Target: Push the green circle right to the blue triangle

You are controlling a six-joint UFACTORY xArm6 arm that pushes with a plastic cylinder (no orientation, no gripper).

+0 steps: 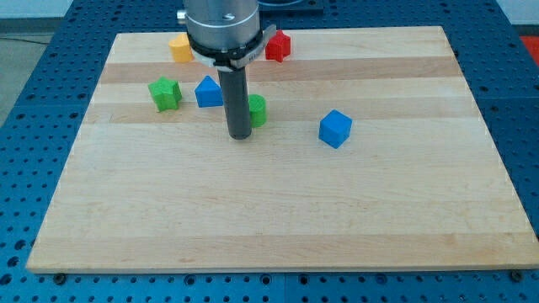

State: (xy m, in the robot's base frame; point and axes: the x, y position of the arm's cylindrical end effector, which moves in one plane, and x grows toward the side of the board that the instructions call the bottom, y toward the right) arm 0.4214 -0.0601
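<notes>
The green circle [258,110] lies on the wooden board, partly hidden behind my rod. The blue triangle [208,92] sits just to the view's left of it, a small gap apart. My tip [240,135] rests on the board right at the green circle's lower left edge, below and to the right of the blue triangle. I cannot tell whether the tip touches the circle.
A green star-like block [165,93] lies left of the blue triangle. A blue cube [335,128] lies to the right. A yellow block [180,47] and a red block [278,45] sit near the board's top edge [278,30], beside the arm's body.
</notes>
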